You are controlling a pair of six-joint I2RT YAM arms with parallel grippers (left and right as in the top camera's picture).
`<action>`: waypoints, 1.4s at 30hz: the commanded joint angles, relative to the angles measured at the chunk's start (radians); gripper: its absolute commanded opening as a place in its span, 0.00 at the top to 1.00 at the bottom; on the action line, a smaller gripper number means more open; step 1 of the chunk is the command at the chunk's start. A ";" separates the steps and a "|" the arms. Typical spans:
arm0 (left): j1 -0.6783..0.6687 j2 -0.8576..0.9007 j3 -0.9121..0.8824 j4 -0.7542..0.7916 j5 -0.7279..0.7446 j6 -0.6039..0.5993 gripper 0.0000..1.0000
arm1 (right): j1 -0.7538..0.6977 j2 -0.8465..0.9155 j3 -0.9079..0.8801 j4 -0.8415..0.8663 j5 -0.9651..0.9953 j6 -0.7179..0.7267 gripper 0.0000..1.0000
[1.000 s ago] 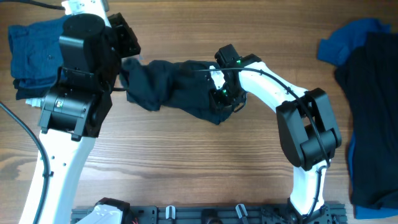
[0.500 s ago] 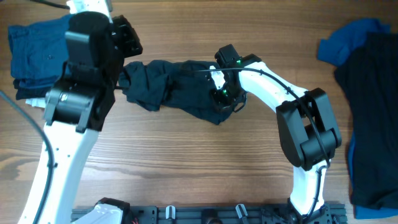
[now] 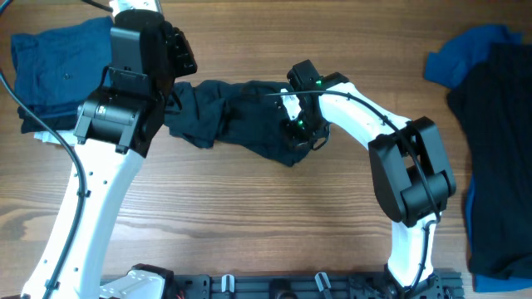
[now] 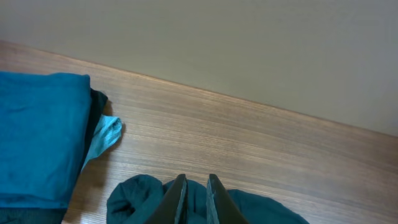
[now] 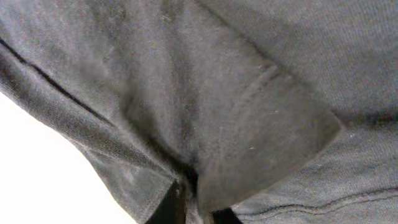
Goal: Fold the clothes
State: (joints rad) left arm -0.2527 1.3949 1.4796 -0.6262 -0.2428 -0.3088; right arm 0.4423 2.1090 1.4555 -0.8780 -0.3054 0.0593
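Observation:
The near-black navy shirt (image 3: pixel 237 116) lies bunched in a long heap across the middle of the table, stretched between both arms. My left gripper (image 3: pixel 172 93) is above its left end. In the left wrist view that gripper (image 4: pixel 196 200) is shut, with nothing between its fingers (image 4: pixel 178 199). My right gripper (image 3: pixel 298 133) is at the shirt's right end. In the right wrist view the dark cloth (image 5: pixel 205 93) fills the picture, and the right gripper (image 5: pixel 198 211) is shut on a fold of it.
A folded stack of blue clothes (image 3: pixel 50 66) lies at the far left, also visible as the blue stack (image 4: pixel 37 137) in the left wrist view. At the right edge sits a pile with a blue garment (image 3: pixel 470 50) and a dark one (image 3: pixel 503 158). The wood table (image 3: pixel 249 216) shows in front.
The left arm has come down a little, still holding nothing. The right gripper has stayed put and its jaws have closed on the cloth.

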 commanded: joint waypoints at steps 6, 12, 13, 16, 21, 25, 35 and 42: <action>0.092 0.032 0.013 -0.062 0.000 -0.097 0.88 | 0.000 0.018 0.021 -0.005 0.035 0.021 0.95; 0.104 0.095 0.013 -0.127 0.079 -0.097 0.85 | 0.000 0.018 0.021 -0.005 0.044 0.023 0.96; 0.104 0.119 0.013 -0.140 0.090 -0.096 0.79 | 0.000 0.018 0.021 -0.005 0.043 0.024 0.96; 0.105 0.197 0.012 -0.164 0.089 -0.092 0.75 | 0.000 0.018 0.021 -0.005 0.044 0.026 0.96; 0.105 0.357 0.012 -0.282 0.130 -0.092 0.64 | 0.000 0.018 0.021 -0.005 0.044 0.026 0.96; 0.114 0.402 0.012 -0.367 0.149 -0.091 0.63 | 0.000 0.018 0.021 -0.005 0.044 0.026 0.95; 0.111 0.401 -0.009 -0.446 0.309 -0.035 0.71 | 0.000 0.018 0.022 -0.002 0.045 0.045 0.96; 0.091 0.401 -0.178 -0.235 0.322 0.116 0.69 | 0.000 0.018 0.022 0.000 0.045 0.045 0.96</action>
State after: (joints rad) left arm -0.1463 1.8027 1.3537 -0.8989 0.0589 -0.3042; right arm 0.4423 2.1090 1.4555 -0.8776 -0.2863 0.0895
